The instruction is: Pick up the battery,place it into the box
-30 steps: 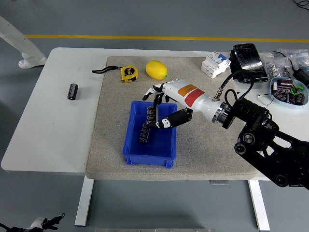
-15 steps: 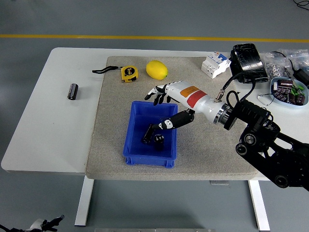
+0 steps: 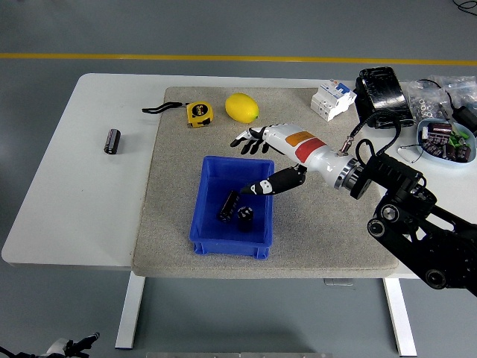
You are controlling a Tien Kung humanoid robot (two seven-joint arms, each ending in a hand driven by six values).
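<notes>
A blue box (image 3: 212, 240) sits on the grey mat. Inside it lie two black batteries: one long (image 3: 228, 206) and one seen end-on (image 3: 245, 215). My right hand (image 3: 253, 160) hovers over the box's far right corner, fingers spread and holding nothing; its thumb (image 3: 268, 186) points down toward the batteries. A third black battery (image 3: 112, 140) lies on the white table at the far left. The left hand is just in view at the bottom left.
A yellow tape measure (image 3: 198, 112) and a lemon (image 3: 241, 107) lie at the mat's far edge. A white breaker (image 3: 332, 98), a black device (image 3: 382, 95) and a dish of parts (image 3: 445, 141) stand at the back right.
My right hand let go of the battery it held upright over the box; that battery now lies inside. The hand has hardly moved.
</notes>
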